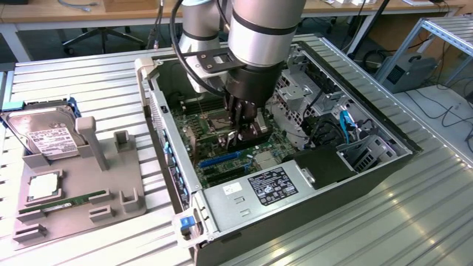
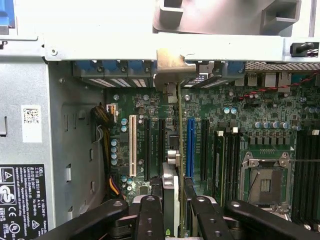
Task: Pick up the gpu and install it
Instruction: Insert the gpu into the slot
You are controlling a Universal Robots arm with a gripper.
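In the exterior view, the black gripper (image 1: pixel 240 136) reaches down into the open black computer case (image 1: pixel 384 166), so the card can meet the motherboard slots.

In the wrist view, the gripper (image 2: pixel 175 205) clamps the thin dark gpu (image 2: pixel 180 130) edge-on, its silver-beige bracket against the case's rear wall beside the blue slot (image 2: pixel 190 145).

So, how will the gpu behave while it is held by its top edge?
The gpu looks thin and flat, so probably stiff but fragile if twisted. Held edge-on by the gripper, it may tilt sideways. Its bracket end likely weighs more.
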